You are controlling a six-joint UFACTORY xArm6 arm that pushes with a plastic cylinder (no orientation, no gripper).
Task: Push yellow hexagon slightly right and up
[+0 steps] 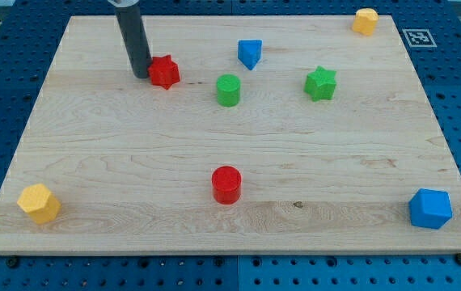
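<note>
Two yellow blocks show. One yellow, hexagon-like block (38, 202) sits near the board's bottom-left corner. A smaller yellow block (365, 21) sits at the top-right corner; its shape is hard to make out. My tip (141, 76) stands at the upper left of the board, touching or almost touching the left side of a red star (164, 72). The tip is far from both yellow blocks.
A green cylinder (228, 90), a blue triangular block (250, 54) and a green star (321, 83) lie across the upper middle. A red cylinder (226, 184) sits low in the centre. A blue block (430, 208) sits at the bottom right. The wooden board (93, 145) has blue pegboard around it.
</note>
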